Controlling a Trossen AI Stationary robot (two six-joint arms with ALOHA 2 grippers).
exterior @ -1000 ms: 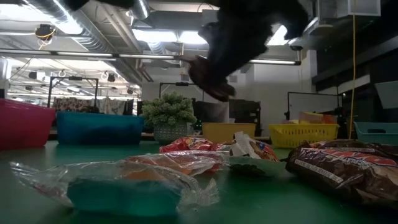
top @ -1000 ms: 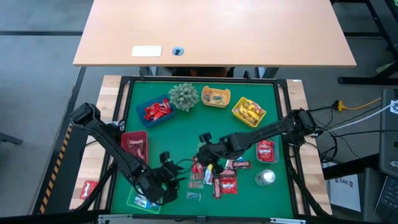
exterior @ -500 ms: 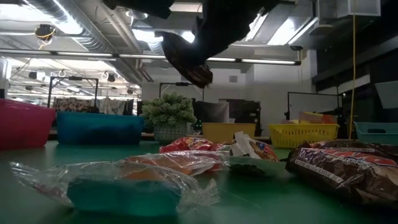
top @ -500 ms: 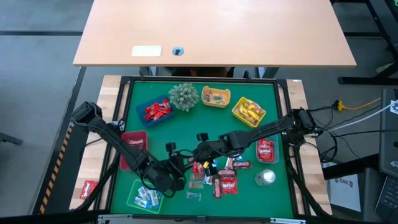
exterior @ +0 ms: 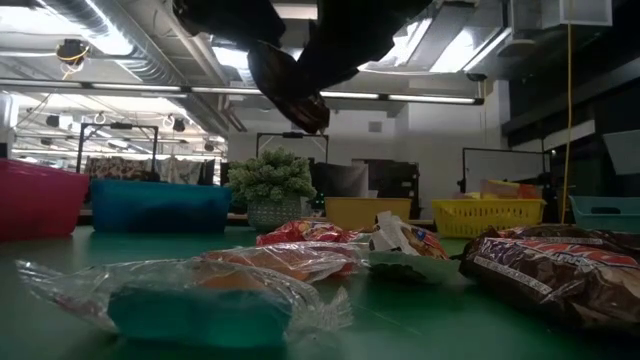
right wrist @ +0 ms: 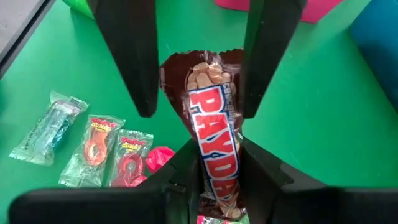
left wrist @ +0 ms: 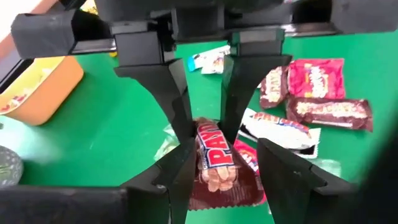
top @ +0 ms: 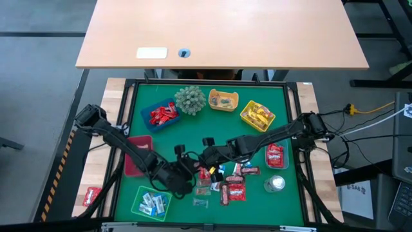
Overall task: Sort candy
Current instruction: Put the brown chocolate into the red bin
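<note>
A PAYDAY bar (right wrist: 214,146) is seen pinched between the closed fingers of the right gripper (top: 205,158), above the middle of the green worktop (top: 193,132).

The bar's far end is seen between the spread fingers of the left gripper (top: 187,169), which faces it; contact there cannot be told. The white PAYDAY lettering on red is read in both wrist views. Writing on the loose candy (top: 233,188) beside the grippers, toward the worktop's front edge, is too small to read. In the low view, both grippers are cut off by the upper edge.
</note>
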